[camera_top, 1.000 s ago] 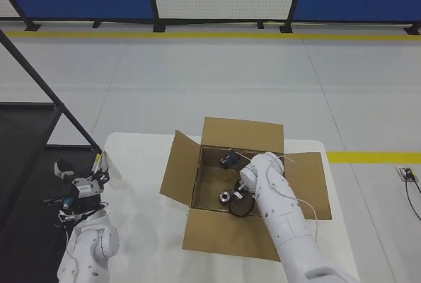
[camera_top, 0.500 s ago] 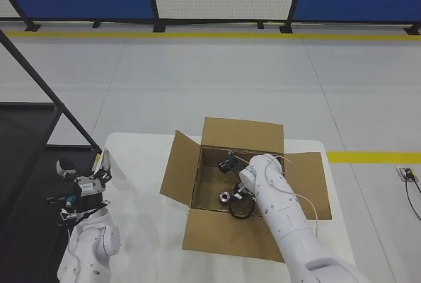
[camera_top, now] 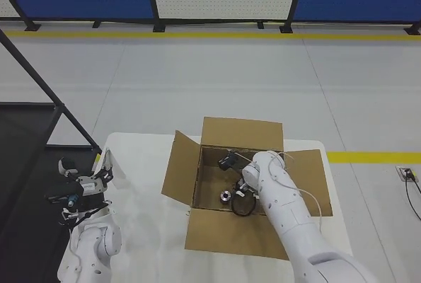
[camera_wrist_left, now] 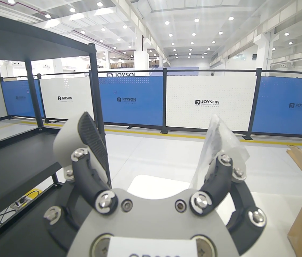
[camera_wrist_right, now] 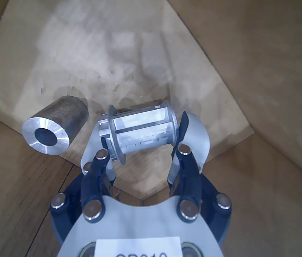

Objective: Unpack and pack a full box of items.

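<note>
spool (camera_wrist_right: 142,132) gripped, cylinder (camera_wrist_right: 57,127) beside (box (camera_wrist_right: 260,54) walls close)

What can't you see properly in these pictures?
- Top view: the right arm covers much of the box floor; bits inside are too small to name.
- Left wrist view: the edge cuts the box off, hiding its inside.
- Left wrist view: clear plastic on the left hand; unclear if anything is inside.
- Right wrist view: is the metal spool at the right hand lifted or lying?
</note>
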